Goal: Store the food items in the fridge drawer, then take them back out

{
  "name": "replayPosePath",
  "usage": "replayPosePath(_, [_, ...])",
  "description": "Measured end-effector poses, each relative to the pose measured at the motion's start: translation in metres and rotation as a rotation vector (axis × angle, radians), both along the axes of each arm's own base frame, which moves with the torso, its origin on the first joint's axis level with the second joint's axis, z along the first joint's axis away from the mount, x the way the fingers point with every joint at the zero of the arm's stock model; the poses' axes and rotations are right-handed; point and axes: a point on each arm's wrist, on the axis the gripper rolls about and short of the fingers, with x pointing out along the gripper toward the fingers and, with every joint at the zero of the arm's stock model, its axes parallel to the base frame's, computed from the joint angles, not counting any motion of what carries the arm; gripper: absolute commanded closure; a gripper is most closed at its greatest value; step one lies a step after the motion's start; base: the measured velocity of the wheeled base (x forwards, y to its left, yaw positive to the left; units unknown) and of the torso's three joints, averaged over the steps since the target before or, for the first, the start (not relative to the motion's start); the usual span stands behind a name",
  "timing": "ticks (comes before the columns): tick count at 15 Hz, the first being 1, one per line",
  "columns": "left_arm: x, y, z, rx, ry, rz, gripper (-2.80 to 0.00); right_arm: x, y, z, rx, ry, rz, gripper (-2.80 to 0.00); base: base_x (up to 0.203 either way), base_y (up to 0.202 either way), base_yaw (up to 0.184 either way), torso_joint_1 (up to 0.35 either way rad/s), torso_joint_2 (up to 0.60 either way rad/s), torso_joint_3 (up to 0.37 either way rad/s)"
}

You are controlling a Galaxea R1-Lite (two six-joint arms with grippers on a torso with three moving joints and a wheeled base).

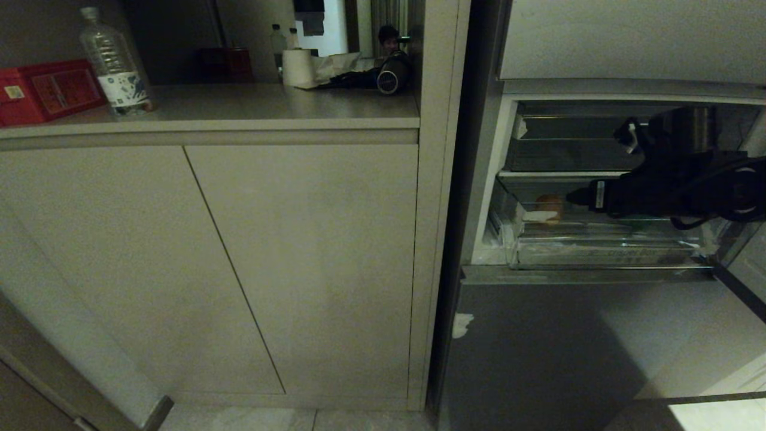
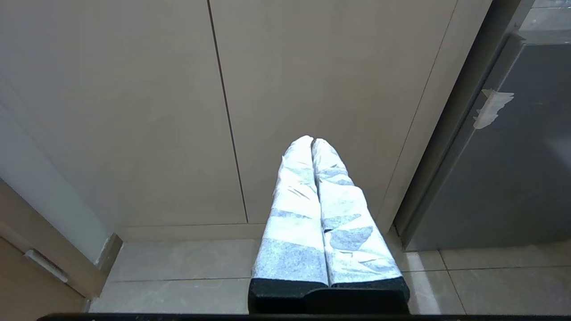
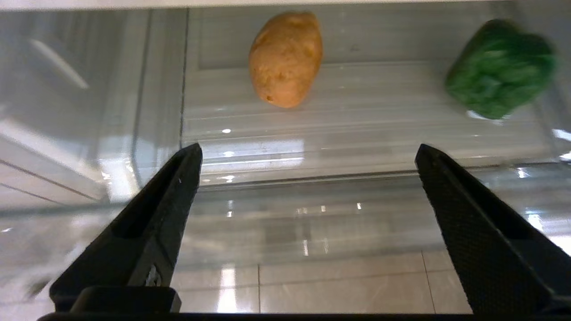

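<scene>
Down low by the cupboard doors, left pincer (image 2: pixel 314 147) pressed shut on nothing — parked out of the way. In the open fridge, potato (image 3: pixel 285 58) and leafy green food (image 3: pixel 499 67) lying apart on the ribbed floor of the fridge drawer (image 1: pixel 598 254), pulled out for reaching. Just outside the front lip, right pincer (image 3: pixel 308 154) spread wide and empty — likely ready for the potato.

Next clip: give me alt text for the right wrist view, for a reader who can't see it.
The right gripper, jaws wide open and empty, points into the clear fridge drawer. On the drawer's ribbed floor lie a brown potato and, apart from it, a leafy green vegetable. Pale floor tiles show below the drawer's front lip.
</scene>
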Motion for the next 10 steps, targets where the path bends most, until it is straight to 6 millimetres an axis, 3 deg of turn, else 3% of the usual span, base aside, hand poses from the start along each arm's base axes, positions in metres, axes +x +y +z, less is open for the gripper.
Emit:
replayPosePath(4, [0.000,0.000,0.000,0.000,0.000,0.000,0.00,0.018,-0.003,-0.001,-0.002,0.072,-0.008,-2.80,0.000,0.000,0.000,0.000,0.00,0.000])
replayPosePath(10, [0.000,0.000,0.000,0.000,0.000,0.000,0.00,0.007,-0.014,0.019,0.001,0.280,-0.034,-2.80,0.000,0.000,0.000,0.000,0.00,0.000])
